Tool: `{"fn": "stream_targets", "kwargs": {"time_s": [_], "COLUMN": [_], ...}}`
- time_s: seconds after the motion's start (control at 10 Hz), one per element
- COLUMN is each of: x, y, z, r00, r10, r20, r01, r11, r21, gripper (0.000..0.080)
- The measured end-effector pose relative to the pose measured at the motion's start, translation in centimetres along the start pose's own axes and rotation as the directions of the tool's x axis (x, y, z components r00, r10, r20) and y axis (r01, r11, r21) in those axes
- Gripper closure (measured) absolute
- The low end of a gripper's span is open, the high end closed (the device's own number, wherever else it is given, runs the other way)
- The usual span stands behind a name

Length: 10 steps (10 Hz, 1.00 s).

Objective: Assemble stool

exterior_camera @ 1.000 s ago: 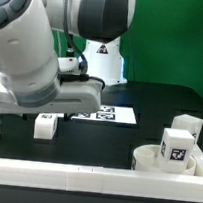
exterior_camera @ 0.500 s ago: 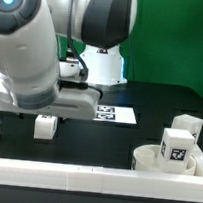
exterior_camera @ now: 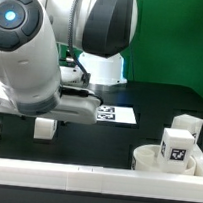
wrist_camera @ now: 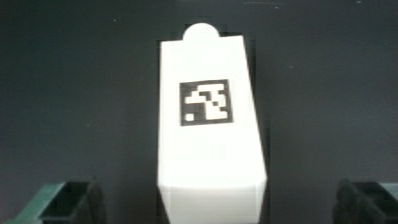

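I'm hovering the end effector (wrist_camera: 215,200), fingers spread wide, astride a white leg (wrist_camera: 214,110) lying flat on the dark surface (wrist_camera: 71,80), and I'm reckoning it's light, rigid and a bit slick, so best pinched across its long flat sides.

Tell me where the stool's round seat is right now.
The round seat sits at the exterior view's right, just behind the front border rail, with a tagged leg standing up at it and a second leg farther back.
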<state>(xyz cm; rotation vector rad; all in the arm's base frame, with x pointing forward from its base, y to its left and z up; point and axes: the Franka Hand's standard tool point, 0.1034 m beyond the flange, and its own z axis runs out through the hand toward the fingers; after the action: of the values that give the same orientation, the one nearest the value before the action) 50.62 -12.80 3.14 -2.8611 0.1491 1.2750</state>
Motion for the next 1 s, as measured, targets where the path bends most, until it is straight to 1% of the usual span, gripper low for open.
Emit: {"fn": "stream_targets", "kwargs": {"time_s": [0.1,0.2,0.3,0.5,0.7,0.8,0.9,1.0], "x": [-0.3,-0.7,-0.5,-0.1,0.1,0.1,0.1,0.1], "y": [0.1,-0.1,-0.3,-0.3,-0.2,0.0,0.1,0.1], "z": [1.2,2.4,3.0,2.7,3.2,3.3,3.3,3.3], "r00": [0.999,0.991,0.984,0.986,0.987,0.987,0.987,0.987], "r10": [-0.011,-0.013,-0.024,-0.041,-0.045,-0.042,-0.041,-0.041], "r20": [0.051,0.132,0.176,0.162,0.156,0.157,0.156,0.156], "r01": [0.011,0.011,0.023,0.040,0.044,0.041,0.040,0.040], "r11": [1.000,1.000,1.000,0.999,0.999,0.999,0.999,0.999], "r21": [0.006,0.011,0.010,0.008,0.012,0.014,0.014,0.014], "gripper": [0.0151,0.0151,0.0151,0.0151,0.0151,0.0273,0.0273,0.0413]}}
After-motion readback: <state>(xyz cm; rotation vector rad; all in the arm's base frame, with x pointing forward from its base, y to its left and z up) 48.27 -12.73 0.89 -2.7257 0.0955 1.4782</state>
